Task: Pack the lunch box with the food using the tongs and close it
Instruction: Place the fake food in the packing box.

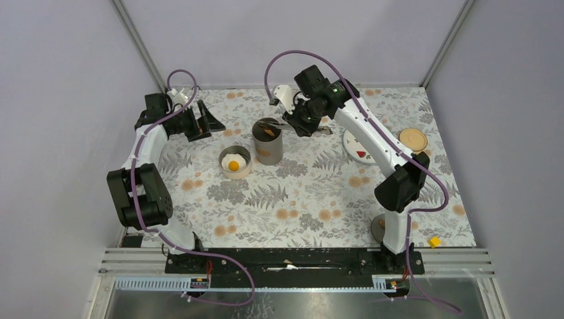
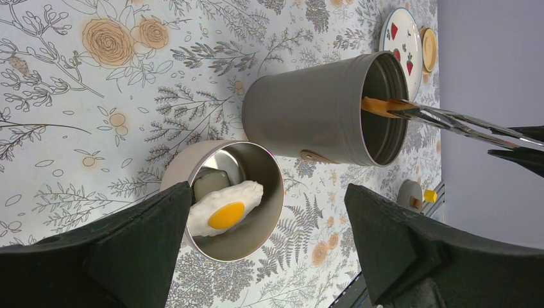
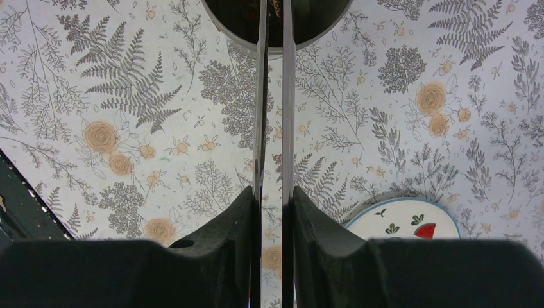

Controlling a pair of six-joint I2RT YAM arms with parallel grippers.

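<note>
Silver tongs (image 2: 449, 122), clenched in your right tool (image 3: 272, 199), slant down into the tall grey canister (image 2: 308, 115), tips pinching an orange-brown piece (image 2: 378, 106) at its mouth; your left tool (image 2: 268, 192) gapes empty nearby.

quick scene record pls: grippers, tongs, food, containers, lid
left gripper: open, empty, clear of both containers
right gripper: fingers shut on the tongs
tongs tips: at the mouth of the tall container, pinching an orange piece
fried egg: inside the short container
plate: empty, red fruit printed on it
lid: off, lying beside the plate
</note>
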